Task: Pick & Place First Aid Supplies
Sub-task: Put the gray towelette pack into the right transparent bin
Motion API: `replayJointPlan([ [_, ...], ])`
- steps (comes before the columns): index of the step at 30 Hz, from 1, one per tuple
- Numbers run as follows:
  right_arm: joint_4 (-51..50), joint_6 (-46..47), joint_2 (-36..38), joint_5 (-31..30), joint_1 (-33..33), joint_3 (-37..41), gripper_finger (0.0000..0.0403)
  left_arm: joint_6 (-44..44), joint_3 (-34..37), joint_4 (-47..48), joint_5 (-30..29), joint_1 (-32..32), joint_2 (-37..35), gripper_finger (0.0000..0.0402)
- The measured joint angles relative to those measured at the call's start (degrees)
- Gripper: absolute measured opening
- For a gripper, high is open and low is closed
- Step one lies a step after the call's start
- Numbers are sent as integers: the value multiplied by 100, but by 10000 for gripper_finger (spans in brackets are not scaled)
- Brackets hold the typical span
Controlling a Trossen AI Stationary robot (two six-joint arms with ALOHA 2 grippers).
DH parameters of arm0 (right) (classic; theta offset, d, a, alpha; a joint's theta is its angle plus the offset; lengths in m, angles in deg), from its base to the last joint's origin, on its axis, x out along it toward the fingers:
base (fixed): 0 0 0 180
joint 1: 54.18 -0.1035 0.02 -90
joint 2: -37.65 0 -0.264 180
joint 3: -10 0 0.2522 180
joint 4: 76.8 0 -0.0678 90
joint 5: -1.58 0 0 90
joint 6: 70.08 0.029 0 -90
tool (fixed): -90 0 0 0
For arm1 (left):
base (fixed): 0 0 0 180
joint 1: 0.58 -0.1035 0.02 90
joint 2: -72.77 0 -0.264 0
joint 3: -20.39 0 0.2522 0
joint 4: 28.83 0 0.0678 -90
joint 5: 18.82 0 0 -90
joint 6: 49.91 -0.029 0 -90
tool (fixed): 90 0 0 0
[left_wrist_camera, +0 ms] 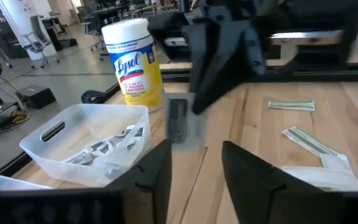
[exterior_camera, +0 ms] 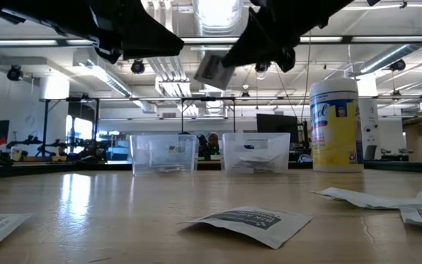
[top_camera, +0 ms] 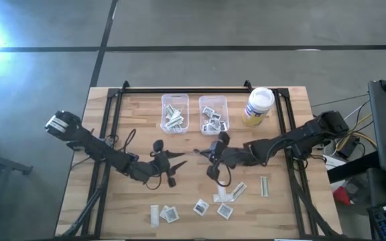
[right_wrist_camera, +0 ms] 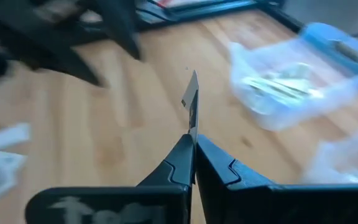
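Motion blur smears the held packet (left_wrist_camera: 178, 121) in the left wrist view, its print unreadable, while the far bin (right_wrist_camera: 297, 87) beyond the right fingers (right_wrist_camera: 173, 165) dissolves into haze.

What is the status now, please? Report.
Right gripper shut on packet, raised mid-table. Left gripper open, empty, facing it. Bins ahead, unobstructed.

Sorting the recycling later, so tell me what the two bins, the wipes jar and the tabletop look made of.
Bins: clear, slightly frosted plastic; the packets inside show through the walls.
Jar: seemingly plastic, with a white lid and a glossy yellow printed label.
Tabletop: light wood boards, grain visible, smooth sheen in the low view.
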Motion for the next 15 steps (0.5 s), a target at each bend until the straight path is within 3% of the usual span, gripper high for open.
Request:
replayJointPlan([
  [10, -866, -126, 222, -917, 456, 0, 8, 346, 0, 889, -2, 126, -366, 154],
  [15, -923, -350, 237, -958, 821, 0, 8, 706, 0, 1345, 15, 192, -488, 154],
])
